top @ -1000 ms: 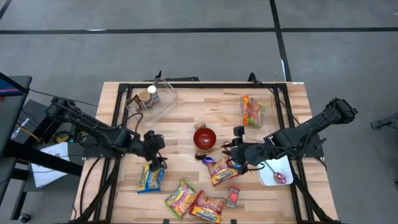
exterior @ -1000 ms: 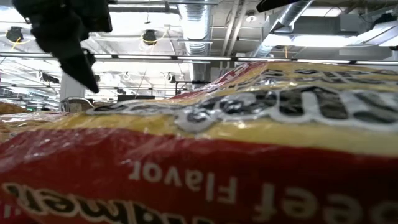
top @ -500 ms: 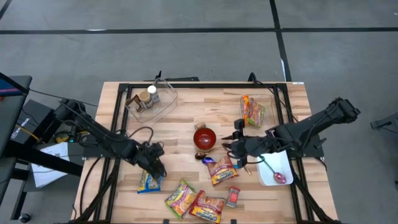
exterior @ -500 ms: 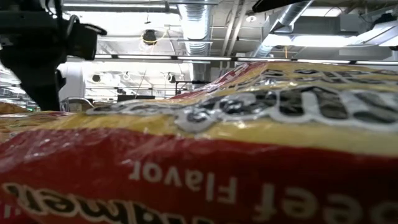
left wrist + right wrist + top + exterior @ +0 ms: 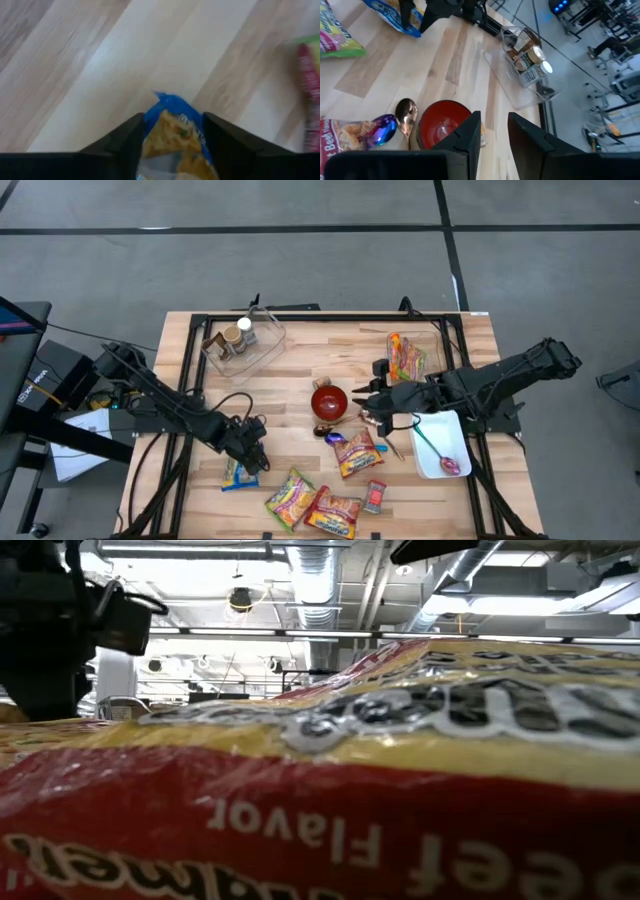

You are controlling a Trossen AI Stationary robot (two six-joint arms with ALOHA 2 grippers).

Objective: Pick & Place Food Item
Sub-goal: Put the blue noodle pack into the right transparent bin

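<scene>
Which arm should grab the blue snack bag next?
Left. The left gripper already straddles the blue snack bag, fingers open on either side. The right gripper sits apart, by the red bowl.

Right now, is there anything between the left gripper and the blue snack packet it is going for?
Nothing visible. The left gripper is directly over the blue snack packet, whose end lies between its open fingers, with only bare wooden table around.

A blue snack packet (image 5: 176,134) with yellow chips printed on it lies flat on the worktop (image 5: 90,60), its end between the left fingers (image 5: 120,142).
</scene>
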